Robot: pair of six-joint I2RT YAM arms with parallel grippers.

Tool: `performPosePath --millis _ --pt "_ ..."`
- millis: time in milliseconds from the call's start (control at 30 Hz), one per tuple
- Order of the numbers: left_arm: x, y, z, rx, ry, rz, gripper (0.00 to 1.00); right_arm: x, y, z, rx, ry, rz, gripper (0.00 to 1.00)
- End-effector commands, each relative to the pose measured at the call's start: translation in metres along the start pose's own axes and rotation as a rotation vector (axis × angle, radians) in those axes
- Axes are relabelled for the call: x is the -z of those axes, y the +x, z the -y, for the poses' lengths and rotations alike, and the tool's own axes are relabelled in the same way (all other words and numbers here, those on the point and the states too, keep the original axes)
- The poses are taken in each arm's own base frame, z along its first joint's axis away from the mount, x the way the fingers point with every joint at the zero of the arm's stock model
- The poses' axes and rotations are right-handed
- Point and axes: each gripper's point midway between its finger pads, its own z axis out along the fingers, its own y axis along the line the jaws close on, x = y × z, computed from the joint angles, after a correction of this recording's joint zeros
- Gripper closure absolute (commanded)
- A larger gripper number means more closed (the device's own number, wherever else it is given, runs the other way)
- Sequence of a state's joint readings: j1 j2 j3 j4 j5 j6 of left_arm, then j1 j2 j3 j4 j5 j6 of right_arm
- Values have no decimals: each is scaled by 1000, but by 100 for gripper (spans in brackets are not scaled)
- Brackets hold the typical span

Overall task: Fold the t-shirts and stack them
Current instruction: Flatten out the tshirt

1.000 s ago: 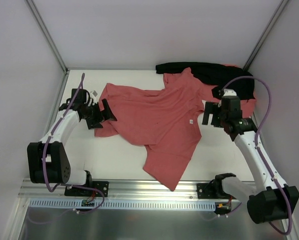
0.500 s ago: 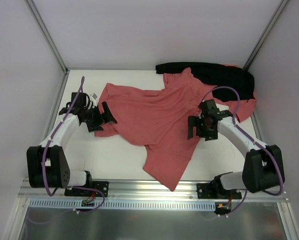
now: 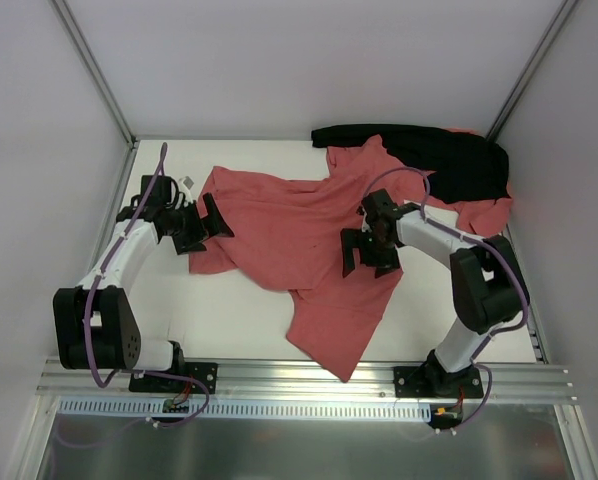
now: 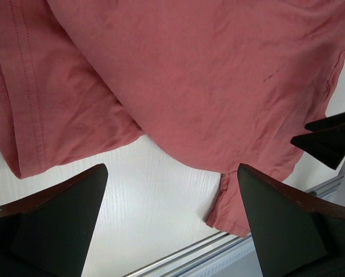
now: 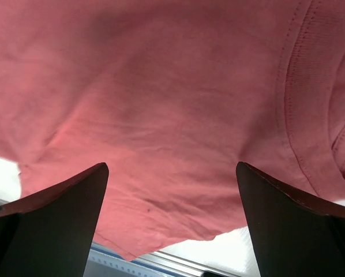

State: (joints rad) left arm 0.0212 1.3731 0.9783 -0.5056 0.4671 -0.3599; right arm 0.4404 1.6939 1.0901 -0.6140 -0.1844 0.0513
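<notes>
A salmon-red t-shirt (image 3: pixel 299 225) is shown as thin, soft, matt cloth, creased and rumpled, with rows of fine stitching seen along its hems. A black garment (image 3: pixel 449 155) behind it is likewise matt cloth. The worktop (image 3: pixel 229 310) is seen as white and matt, finely ribbed close up. A rail (image 3: pixel 309 378) of brushed, dully shining metal is set along its near edge. The fingers (image 4: pixel 57 225) of the left pincer (image 3: pixel 209 226) and right pincer (image 3: pixel 364 258) are made of matt black plastic, and the arm shells (image 3: pixel 129 255) of smooth white plastic.
</notes>
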Motion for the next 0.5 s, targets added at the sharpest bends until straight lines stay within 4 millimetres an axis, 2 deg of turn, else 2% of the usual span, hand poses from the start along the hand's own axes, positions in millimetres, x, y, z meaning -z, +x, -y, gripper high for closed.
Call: performPosePath --millis 0,100,167,233,333,467 --pt "5 -13 8 4 9 18 1 -9 9 5 -15 19 -49 1" --pt "9 -22 11 -7 4 27 1 -22 26 17 -22 52 -112 1" --pt "9 -24 11 -13 -1 26 1 -26 30 22 -26 67 -126 1" --pt "12 -30 13 -22 -7 36 1 -28 31 29 -35 98 -128 1" --pt "13 -32 14 -24 -10 37 1 -25 29 52 -87 179 -126 0" --pt "15 -34 14 -31 -17 40 1 -19 20 52 -180 183 -111 1"
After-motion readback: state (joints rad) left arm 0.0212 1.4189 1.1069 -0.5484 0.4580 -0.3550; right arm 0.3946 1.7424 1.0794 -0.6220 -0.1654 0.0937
